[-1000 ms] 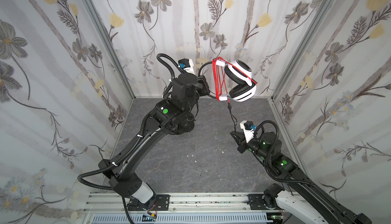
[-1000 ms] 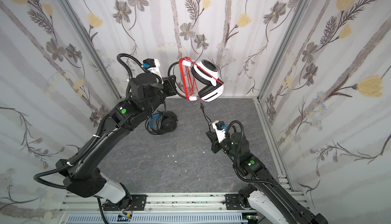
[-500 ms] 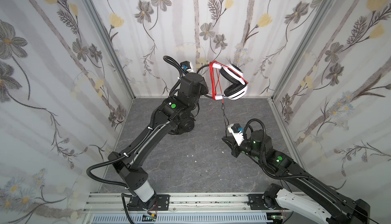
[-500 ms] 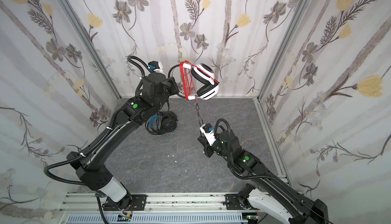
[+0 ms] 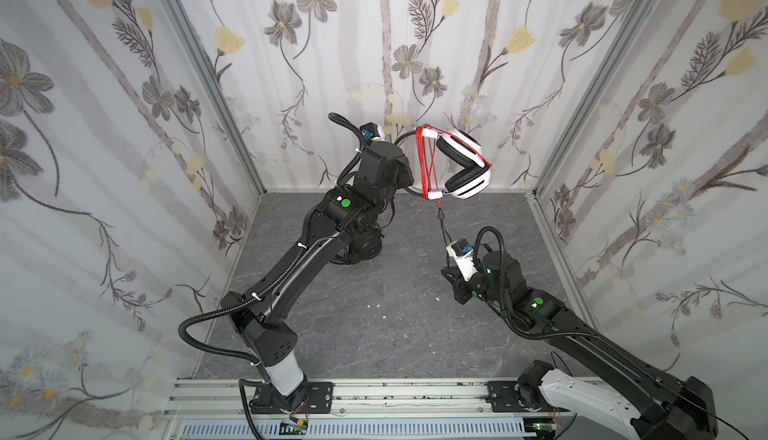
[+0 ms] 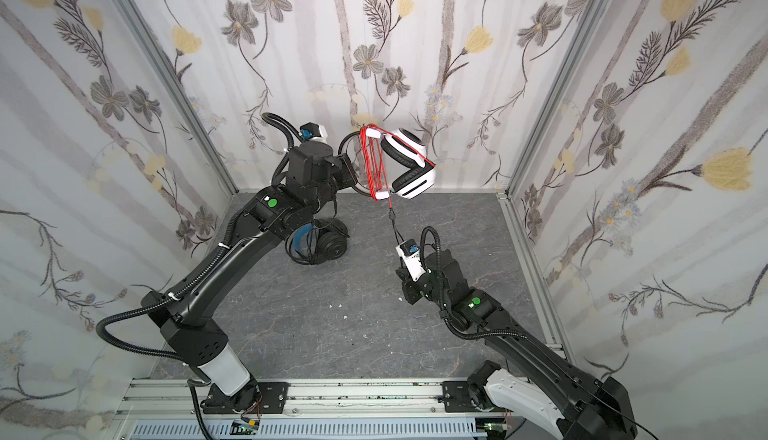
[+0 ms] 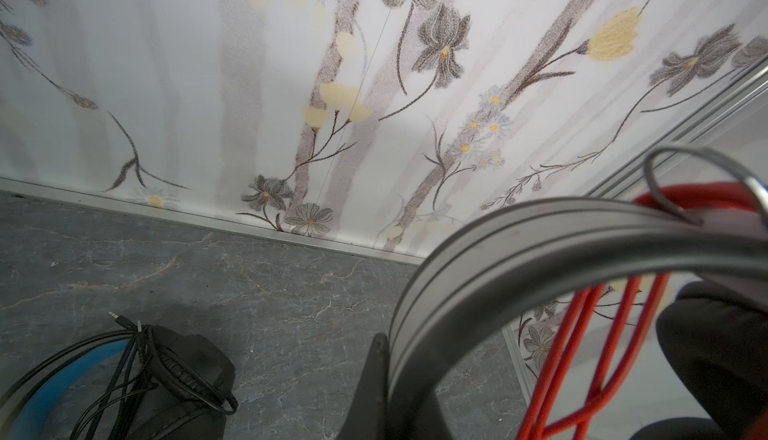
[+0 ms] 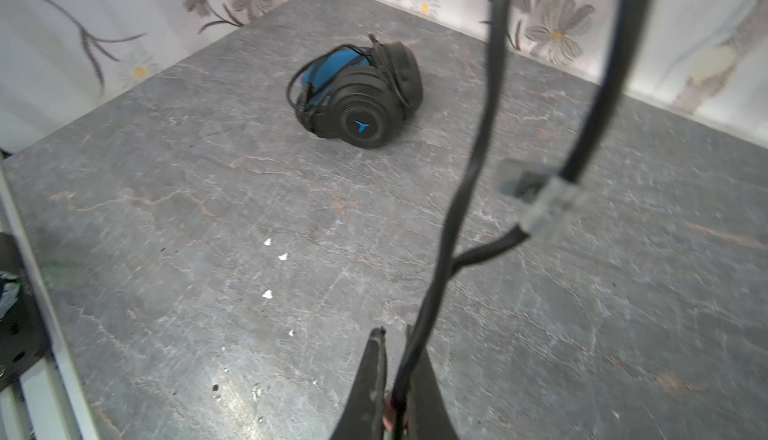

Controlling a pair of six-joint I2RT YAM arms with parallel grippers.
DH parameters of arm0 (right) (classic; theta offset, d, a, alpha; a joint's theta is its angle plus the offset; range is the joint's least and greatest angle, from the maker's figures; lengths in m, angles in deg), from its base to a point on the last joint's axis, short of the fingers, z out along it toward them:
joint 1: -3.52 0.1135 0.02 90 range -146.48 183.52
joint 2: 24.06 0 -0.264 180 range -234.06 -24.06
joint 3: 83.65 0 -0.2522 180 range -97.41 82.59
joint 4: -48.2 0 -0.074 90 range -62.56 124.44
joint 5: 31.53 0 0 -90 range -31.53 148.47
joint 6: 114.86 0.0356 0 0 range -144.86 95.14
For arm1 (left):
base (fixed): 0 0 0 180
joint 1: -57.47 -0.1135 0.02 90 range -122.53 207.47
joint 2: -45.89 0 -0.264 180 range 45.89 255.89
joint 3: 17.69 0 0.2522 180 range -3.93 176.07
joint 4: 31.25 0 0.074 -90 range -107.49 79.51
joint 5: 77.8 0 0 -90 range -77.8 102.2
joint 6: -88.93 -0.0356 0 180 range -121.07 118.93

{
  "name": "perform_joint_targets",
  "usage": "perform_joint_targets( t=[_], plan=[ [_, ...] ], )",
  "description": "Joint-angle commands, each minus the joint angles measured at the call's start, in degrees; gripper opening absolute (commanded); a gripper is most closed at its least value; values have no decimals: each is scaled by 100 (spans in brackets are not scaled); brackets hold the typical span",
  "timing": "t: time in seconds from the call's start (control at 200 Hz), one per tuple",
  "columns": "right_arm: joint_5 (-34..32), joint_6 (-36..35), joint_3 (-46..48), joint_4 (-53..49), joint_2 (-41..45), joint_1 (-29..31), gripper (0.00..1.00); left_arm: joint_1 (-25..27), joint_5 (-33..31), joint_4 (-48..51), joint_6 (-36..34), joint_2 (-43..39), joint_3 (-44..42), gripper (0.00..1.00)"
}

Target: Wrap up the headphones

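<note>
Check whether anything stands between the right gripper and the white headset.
Nothing visible: the cable runs free from the right gripper up to the white headset; the black headset lies aside on the table.

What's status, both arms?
Left gripper shut on white headset band, aloft. Right gripper shut on red cable's black tail; rest wound across the headset. Black headset on table, clear.

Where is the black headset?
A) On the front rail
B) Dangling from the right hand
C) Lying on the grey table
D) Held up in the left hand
C: the black headset lies on the grey table; the white headset is the one aloft.
</note>
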Motion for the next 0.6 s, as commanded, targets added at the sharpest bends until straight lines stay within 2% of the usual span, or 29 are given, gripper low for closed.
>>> perform_joint_targets(
  t=[0.0, 0.34, 0.595],
  plan=[
    [-16, 189, 27, -410, -159, -259, 0, -5, -65, -209, 797, -64, 271, 0],
    [496, 88, -82, -351, -476, -220, 0, 15, 47, -434, 1038, -27, 265, 0],
    [638, -150, -393, -441, -555, 456, 0, 14, -44, -460, 1047, 352, 591, 0]
  ],
)
